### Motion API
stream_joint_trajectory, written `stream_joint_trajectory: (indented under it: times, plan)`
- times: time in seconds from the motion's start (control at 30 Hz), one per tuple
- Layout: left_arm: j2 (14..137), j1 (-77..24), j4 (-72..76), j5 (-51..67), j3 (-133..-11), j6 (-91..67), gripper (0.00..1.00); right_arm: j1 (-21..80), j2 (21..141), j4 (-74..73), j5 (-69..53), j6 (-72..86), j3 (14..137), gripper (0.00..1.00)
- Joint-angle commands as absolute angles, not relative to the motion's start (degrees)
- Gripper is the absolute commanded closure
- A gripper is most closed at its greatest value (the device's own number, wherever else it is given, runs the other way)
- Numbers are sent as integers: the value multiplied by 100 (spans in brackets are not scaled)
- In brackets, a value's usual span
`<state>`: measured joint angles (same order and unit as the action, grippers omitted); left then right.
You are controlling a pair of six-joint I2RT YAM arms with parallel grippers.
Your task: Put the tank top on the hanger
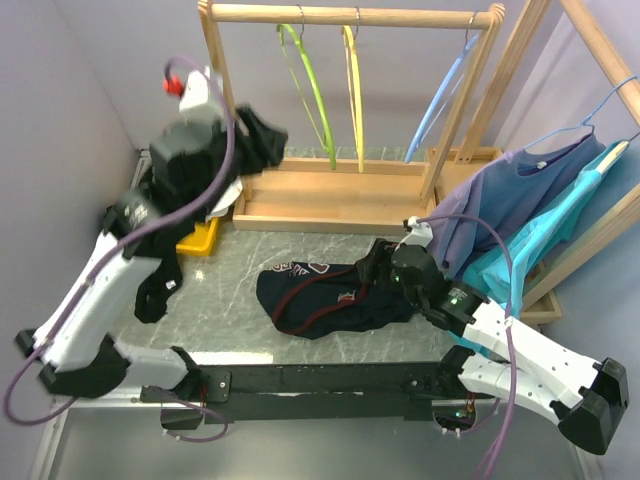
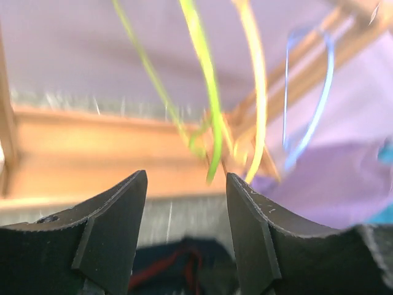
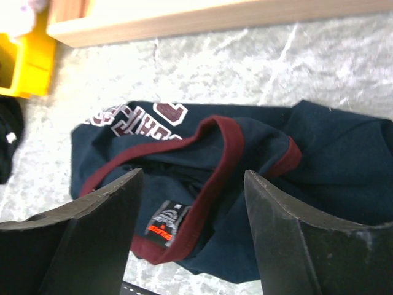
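Right wrist view: right gripper [image 3: 193,178] jaws stand apart over the tank top [image 3: 245,153], with its red-trimmed neck opening between them; contact cannot be confirmed. Tank top lies crumpled mid-counter [image 1: 240,255], toward the near edge. Left gripper [image 2: 186,178] jaws stand apart, raised over the far-left corner, facing the hanger [image 2: 206,92], which hangs on the wooden rack [image 1: 350,15].

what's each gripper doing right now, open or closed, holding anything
Left gripper: open, empty, facing the hanger.
Right gripper: open, empty, over the tank top.
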<state>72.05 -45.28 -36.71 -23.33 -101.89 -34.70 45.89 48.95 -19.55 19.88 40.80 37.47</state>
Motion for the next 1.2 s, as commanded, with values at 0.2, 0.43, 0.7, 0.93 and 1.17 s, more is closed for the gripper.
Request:
stream_joint_trajectory:
  times: [0.2,0.43,0.7,0.93,1.17]
  plan:
    - [9448,-4263,-3334,-2936,-12920,-2303,37,4658,4755,-2188,2136,3762,4298,17]
    - [9834,-4280,-2461,-3410,-12893,-2022,37,4667,4659,-2153,2145,3823,4228,17]
    - [10406,-4552,-2269,-4077,-13104,-1785,38,4676,4518,-2197,2206,3832,4192,17]
    - [10889,-4895,-2022,-5175,-13307,-1267,42,4667,4377,-2197,2215,3867,4043,17]
    - [11013,-5220,-1443,-6451,-13096,-441,56,4676,4245,-2153,2153,3937,3902,17]
